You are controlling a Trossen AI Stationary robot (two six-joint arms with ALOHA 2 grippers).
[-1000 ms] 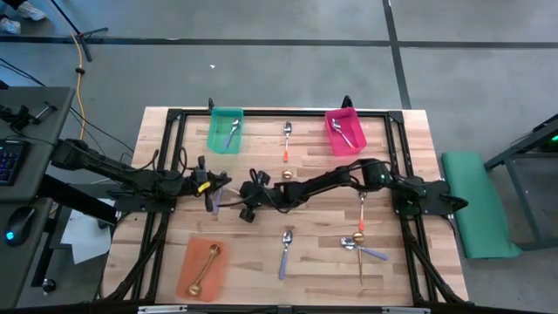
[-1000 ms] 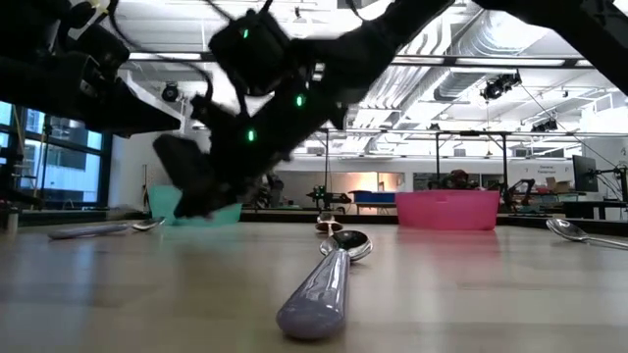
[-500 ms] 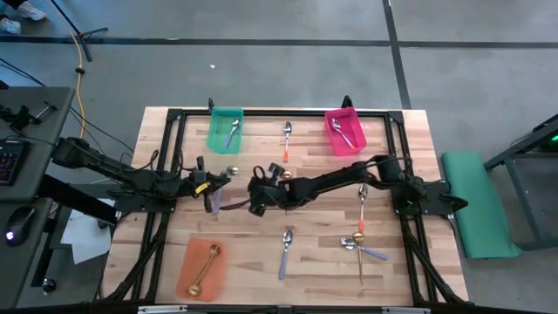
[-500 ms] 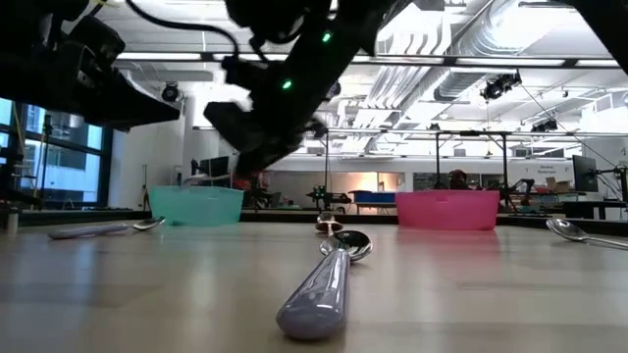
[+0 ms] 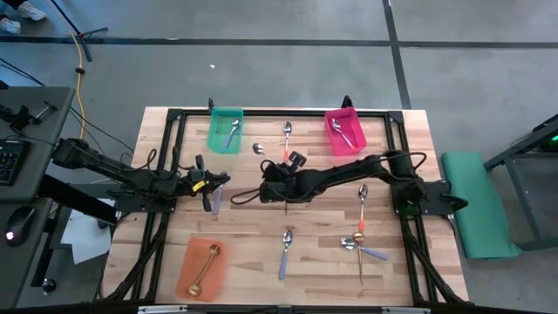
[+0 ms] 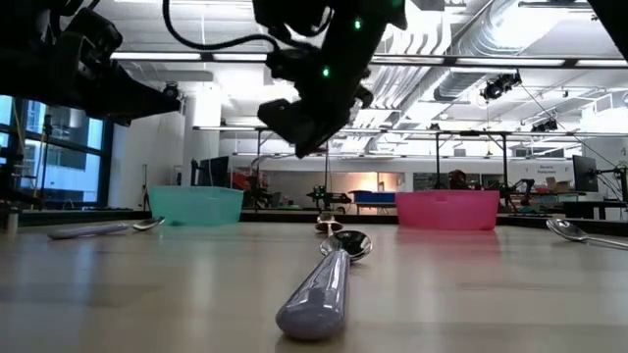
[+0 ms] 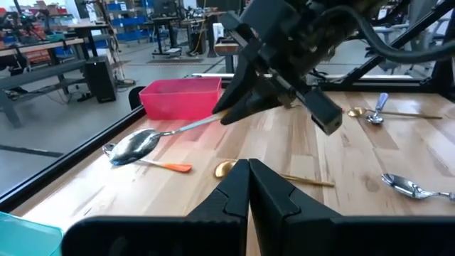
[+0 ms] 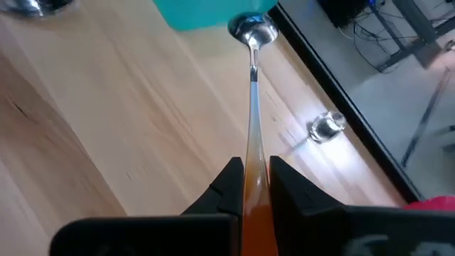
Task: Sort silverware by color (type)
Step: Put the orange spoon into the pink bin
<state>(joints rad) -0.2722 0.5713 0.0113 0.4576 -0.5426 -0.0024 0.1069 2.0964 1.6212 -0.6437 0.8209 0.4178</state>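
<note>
Since a second ago the right gripper [image 5: 272, 171] has swung up and away from the table's middle toward the far bins, and it now carries a slim spoon with a silver bowl and an orange handle [image 8: 252, 107] — lifted clear of the wooden tabletop [image 5: 253, 235]. Its fingers [image 8: 229, 181] are pinched on the orange handle, the shaft running straight out ahead of them and the bowl at the far tip. Beyond that bowl sits the teal plastic bin [image 5: 226, 129]; off to the gripper's other side stands the pink plastic bin [image 5: 344, 131].

The pick looks done, so what remains for this spoon is transport and a drop in whichever bin collects orange handles — I cannot tell which that is.

The left gripper [image 5: 214, 194] waits just beside the right one, pressed shut on nothing. Behind the right gripper, other spoons lie on the wood, and a gold spoon [image 5: 204, 266] rests in the orange bin [image 5: 187, 270].
</note>
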